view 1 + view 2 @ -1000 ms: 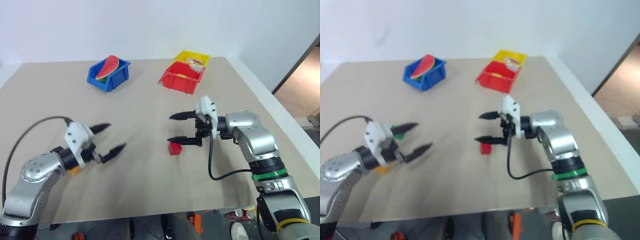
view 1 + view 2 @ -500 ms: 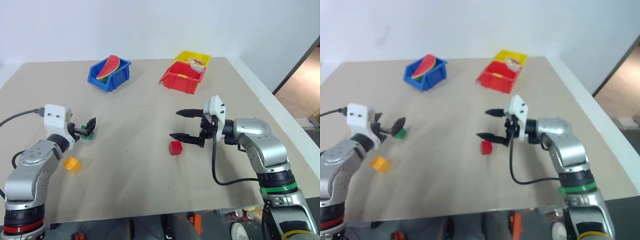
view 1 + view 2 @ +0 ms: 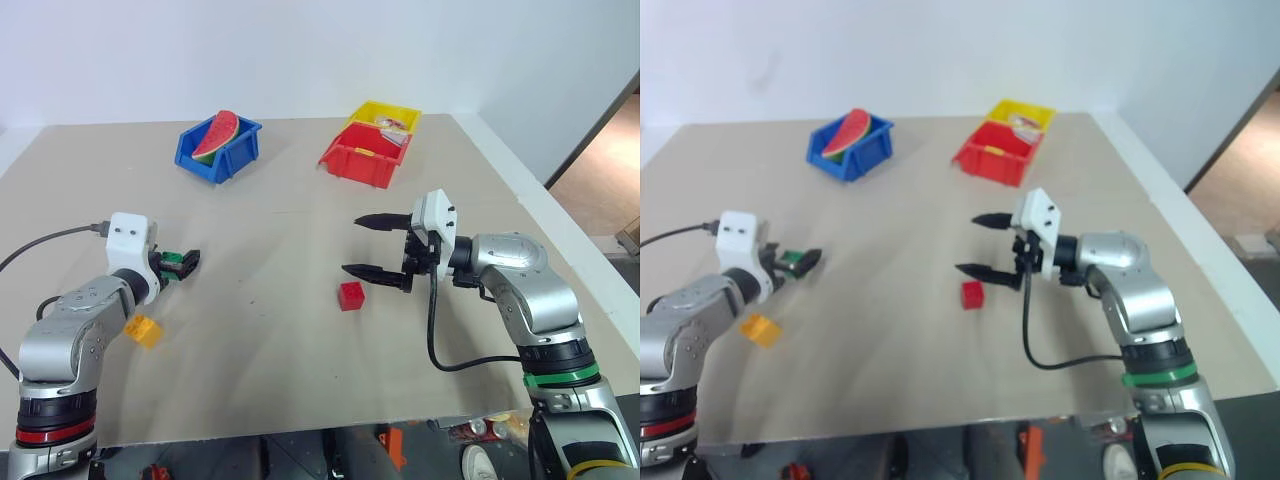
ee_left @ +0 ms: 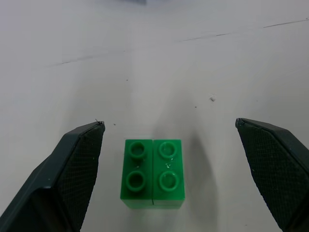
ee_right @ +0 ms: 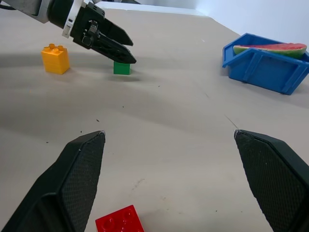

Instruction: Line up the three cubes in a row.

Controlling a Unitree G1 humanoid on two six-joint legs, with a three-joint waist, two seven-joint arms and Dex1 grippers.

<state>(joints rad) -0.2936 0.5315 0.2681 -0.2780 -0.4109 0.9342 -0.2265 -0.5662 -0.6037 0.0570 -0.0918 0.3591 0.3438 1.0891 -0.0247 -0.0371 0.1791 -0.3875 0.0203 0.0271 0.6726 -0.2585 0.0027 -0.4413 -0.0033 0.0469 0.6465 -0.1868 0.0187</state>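
Beige tabletop [image 3: 300, 350], matte, carries all three bricks. Landmark = red brick [image 3: 350, 295], sitting near the middle of the tabletop, studs up. Right gripper [image 3: 375, 245] hangs just beyond the red brick and slightly to its right side, fingers spread wide, one above the other, pointing toward the robot's left; nothing between them, not touching the red brick. In the right wrist view the red brick [image 5: 119, 220] lies below and between the spread fingers. Green brick [image 3: 173, 263] is well to the left of the red brick, slightly farther from the robot, flat on the tabletop, four studs up [image 4: 153, 171]. Left gripper [image 3: 180, 266] is at the green brick, fingers spread either side of it with a clear gap on both sides in the left wrist view, so not pinching it; whether the fingertips touch the tabletop cannot be told. Yellow-orange brick [image 3: 144, 329] sits farthest left of the red brick, nearer the robot than the green one, apart from it, untouched. The three bricks are not in a row. Far beyond the red brick: blue bin [image 3: 218, 152] with a watermelon slice [image 3: 216, 135] to the left, red bin [image 3: 364, 154] and yellow bin [image 3: 385, 115] touching each other, roughly straight back.
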